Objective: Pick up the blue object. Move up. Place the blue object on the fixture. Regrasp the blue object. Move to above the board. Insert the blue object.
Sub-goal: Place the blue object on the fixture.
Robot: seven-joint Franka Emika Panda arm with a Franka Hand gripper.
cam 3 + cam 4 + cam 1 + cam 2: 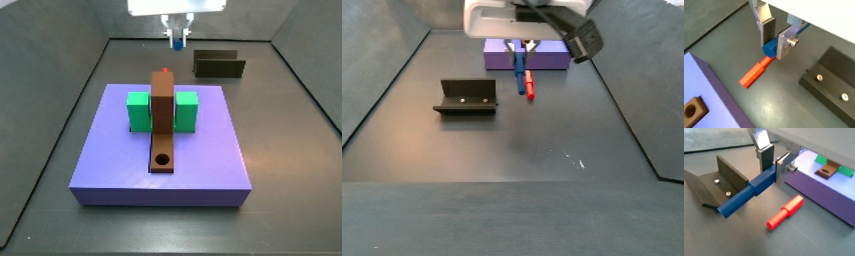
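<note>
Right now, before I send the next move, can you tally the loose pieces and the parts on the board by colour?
Blue: 1, the peg held in the gripper, above the floor
Red: 1, a peg lying on the floor
Green: 2, blocks on the purple board
Brown: 1, the holed bar on the board
Dark: 1, the fixture
Total: 6, plus the board
</note>
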